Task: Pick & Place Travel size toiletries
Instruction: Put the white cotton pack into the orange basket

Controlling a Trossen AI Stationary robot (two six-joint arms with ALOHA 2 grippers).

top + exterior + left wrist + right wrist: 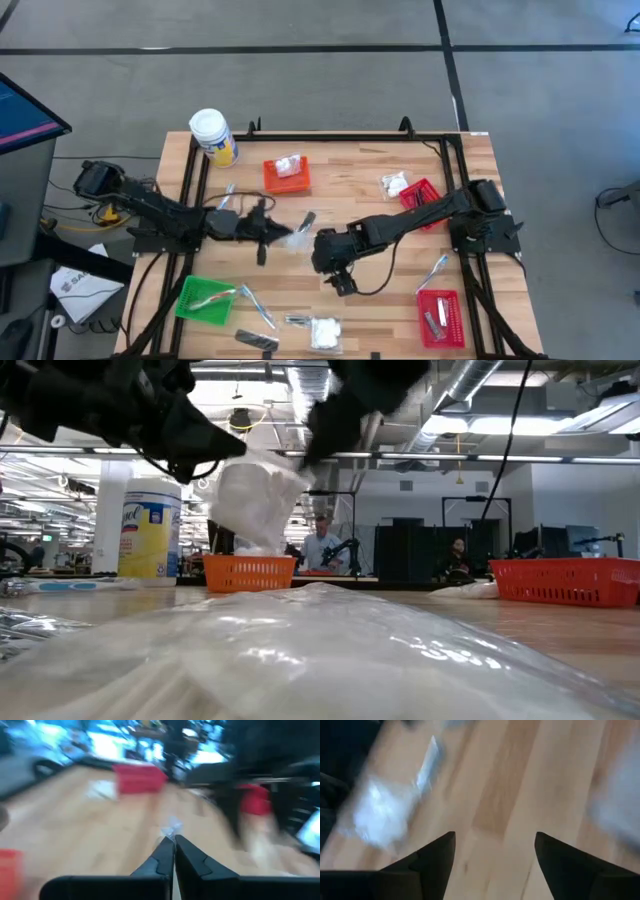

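White packet [255, 500] pinched in left claw [285, 236], right claw [340, 280] spread beside it; thin wrapper grip risks slipping loose.

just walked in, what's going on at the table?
Sorting small toiletries into mesh baskets. The left gripper is shut on a white clear-wrapped packet, held above the middle of the table. The right gripper is open and empty, just beside it. More packets, sachets and sticks lie loose on the wood, and some already sit in the orange basket, the green basket and the two red baskets.
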